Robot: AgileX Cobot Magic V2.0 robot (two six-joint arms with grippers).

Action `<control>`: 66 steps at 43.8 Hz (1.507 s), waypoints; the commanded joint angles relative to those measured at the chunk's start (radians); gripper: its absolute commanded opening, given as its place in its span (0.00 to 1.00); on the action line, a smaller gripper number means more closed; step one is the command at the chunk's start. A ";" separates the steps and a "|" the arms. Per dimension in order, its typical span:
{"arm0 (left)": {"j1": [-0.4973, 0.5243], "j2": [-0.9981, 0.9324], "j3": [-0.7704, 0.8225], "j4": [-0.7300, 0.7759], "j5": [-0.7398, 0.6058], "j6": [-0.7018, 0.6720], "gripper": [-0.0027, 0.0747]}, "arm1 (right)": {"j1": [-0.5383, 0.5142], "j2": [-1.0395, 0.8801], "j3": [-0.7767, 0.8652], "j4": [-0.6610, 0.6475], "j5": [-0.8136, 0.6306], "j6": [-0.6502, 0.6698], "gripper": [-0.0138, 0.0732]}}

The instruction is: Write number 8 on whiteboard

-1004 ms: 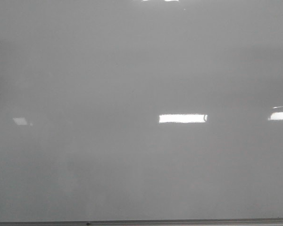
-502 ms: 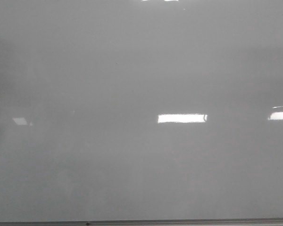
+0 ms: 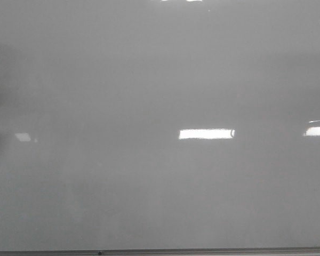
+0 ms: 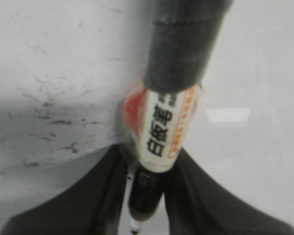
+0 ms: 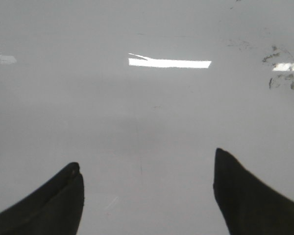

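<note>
The whiteboard (image 3: 160, 106) fills the whole front view – glossy, pale grey, with bright light reflections at centre right and at the far right edge, and a thin metal strip along the bottom of the frame. No stroke of the number 8 shows on it yet.

In the left wrist view the left gripper (image 4: 146, 196) is clenched on a marker (image 4: 161, 132) – a light, stiff pen with a white and orange label and a dark wrapped section above it. The hold sits low on the barrel, near the tip, which should give firm control. The board looks hard and slick, so the tip will likely slide easily; light, even pressure seems wise, since a heavy push could make the pen slip between the fingers.

The right gripper (image 5: 147, 196) is released, its dark fingers spread wide over bare board and grasping nothing.

Faint dark smudges mark the surface at the left of the left wrist view and the upper right of the right wrist view. Nothing else appears to stand in the way of writing.
</note>
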 commanded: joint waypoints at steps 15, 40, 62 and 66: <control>-0.063 -0.134 -0.127 -0.007 0.380 0.045 0.01 | 0.019 0.057 -0.080 -0.004 0.027 -0.003 0.81; -0.430 -0.415 -0.157 -0.388 0.705 0.777 0.01 | 0.526 0.551 -0.497 0.083 0.378 -0.273 0.81; -0.535 -0.519 -0.157 -0.428 0.706 0.813 0.01 | 0.754 0.993 -0.962 0.685 0.649 -0.826 0.81; -0.535 -0.519 -0.157 -0.428 0.706 0.813 0.01 | 0.789 1.037 -1.029 0.694 0.667 -0.828 0.81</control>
